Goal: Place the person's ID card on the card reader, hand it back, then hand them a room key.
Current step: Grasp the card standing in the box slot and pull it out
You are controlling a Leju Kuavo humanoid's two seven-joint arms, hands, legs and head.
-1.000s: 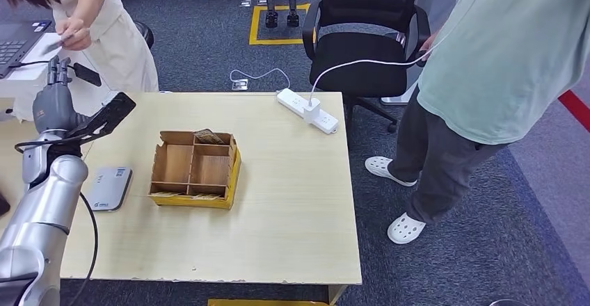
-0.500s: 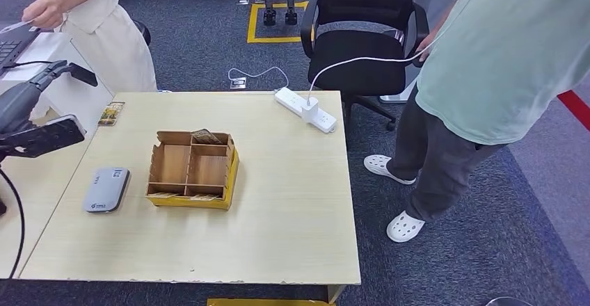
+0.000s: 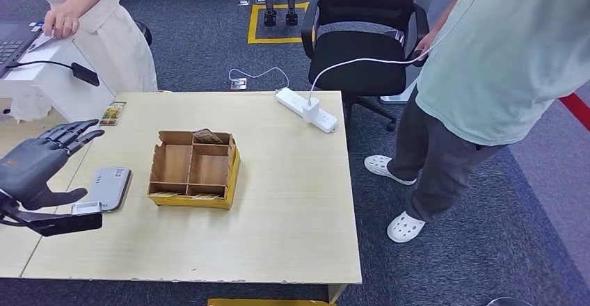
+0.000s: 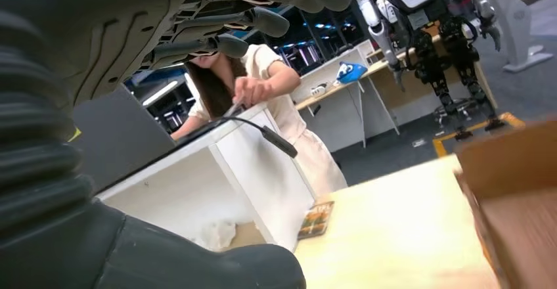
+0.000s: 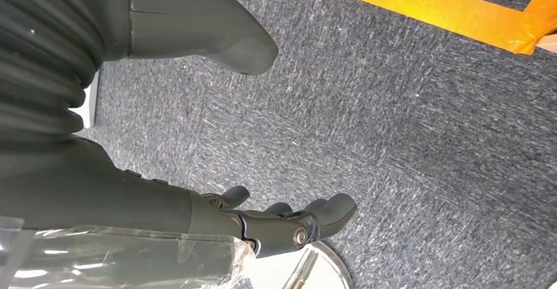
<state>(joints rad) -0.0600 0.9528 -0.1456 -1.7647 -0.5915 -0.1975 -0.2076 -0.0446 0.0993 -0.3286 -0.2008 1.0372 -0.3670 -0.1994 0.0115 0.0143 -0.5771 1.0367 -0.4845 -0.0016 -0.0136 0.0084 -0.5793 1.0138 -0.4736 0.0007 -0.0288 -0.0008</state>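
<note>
Left hand [image 3: 38, 167] of the humanoid robot hovers at the left edge of the head view with its fingers [image 3: 73, 133] spread apart and nothing between them, just beside the grey card reader [image 3: 108, 188] lying on the pale wooden table [image 3: 292, 202]. The hand appears poised to take or receive a card rather than to press anything; no ID card lies on the reader. In the upper left of the frame a person in a cream dress [image 3: 104, 28] bends over a white desk [image 3: 42, 69] with one hand [image 3: 61, 22] resting on a pale flat item that could be the ID card, though it is too small to tell. A small printed card [image 3: 112, 113] lies near the table's upper left corner, well apart from the reader; it may be a room key, but its print cannot be read. A cardboard tray [image 3: 195, 170] with five compartments sits at centre left, one dark item in a far compartment, probably stock kept within reach. A white power strip [image 3: 307, 110] lies at the table's far edge, its cord running to a floor socket behind the table. Another person in a green shirt [image 3: 501, 55] stands at the right. The right hand [image 5: 289, 226] hangs over grey carpet in its wrist view, fingers open, holding nothing.
</note>
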